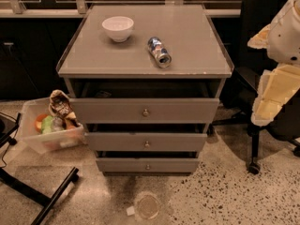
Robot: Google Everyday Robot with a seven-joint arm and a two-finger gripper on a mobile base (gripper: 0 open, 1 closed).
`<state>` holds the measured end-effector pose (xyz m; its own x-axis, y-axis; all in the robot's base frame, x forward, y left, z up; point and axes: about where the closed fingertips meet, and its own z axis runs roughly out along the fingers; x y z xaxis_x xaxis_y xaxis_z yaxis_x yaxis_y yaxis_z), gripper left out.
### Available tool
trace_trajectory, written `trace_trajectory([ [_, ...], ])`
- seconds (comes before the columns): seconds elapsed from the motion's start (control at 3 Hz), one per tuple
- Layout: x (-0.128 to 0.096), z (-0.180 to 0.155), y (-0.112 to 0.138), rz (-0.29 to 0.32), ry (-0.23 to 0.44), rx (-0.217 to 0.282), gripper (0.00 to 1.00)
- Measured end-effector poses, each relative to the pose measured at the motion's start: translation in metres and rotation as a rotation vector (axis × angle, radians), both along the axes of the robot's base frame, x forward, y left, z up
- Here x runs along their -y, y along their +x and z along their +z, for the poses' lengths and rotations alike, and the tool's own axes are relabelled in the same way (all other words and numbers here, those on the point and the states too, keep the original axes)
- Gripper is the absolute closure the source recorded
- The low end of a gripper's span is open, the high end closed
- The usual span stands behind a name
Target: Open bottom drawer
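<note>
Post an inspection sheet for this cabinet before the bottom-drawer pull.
surface: grey cabinet top, with a white bowl and a can on its side.
job's things: bottom drawer, lowest front, round knob, inside not showing.
clutter: clear bin of snacks on the floor at left; round disc in front.
grippers: gripper in view; white arm section at right edge.
cables: black cable on the floor at left edge.
surroundings: black chair at right.

White rounded arm [289,29] carries a cream-yellow gripper [273,100] at right.
</note>
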<state>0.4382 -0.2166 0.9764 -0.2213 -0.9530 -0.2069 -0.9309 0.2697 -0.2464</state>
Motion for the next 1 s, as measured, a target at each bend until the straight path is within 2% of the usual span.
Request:
trace_trajectory([
  [0.33,0.000,0.000,0.000,0.000,0.000,0.000,0.00],
  [0.67,-0.003,-0.005,0.003,0.008,0.043,-0.003,0.00],
  [1.0,-0.013,-0.021,-0.002,-0.028,0.105,0.007,0.00],
])
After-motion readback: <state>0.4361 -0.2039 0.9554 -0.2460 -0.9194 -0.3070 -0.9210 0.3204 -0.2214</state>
